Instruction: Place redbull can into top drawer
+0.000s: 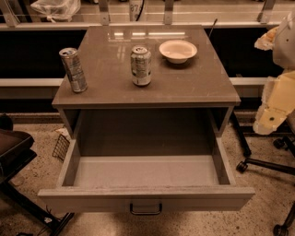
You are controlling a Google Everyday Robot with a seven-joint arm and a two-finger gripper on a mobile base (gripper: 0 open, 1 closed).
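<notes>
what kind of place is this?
Likely an office or lab: a rolling chair base on speckled flooring, a table with the top drawer open, the redbull can and a bowl on it. The gripper is at the right edge.

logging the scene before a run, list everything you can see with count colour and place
redbull can: one, silvery with darker panels, upright near the table top's left edge
wider can: one, pale, upright mid-table
bowl: one, white, back right of the table top
table: one, grey-brown, centre
top drawer: one, grey-beige, pulled open, nothing inside
drawer handle: one, dark, middle of the front panel
wire basket: one, dark, on the floor left of the drawer
dark chair: one, left edge
wheeled chair base: one, black, floor at right
plastic bag: one, clear, top left
robot arm: one, cream, right edge
tool: not in view
</notes>
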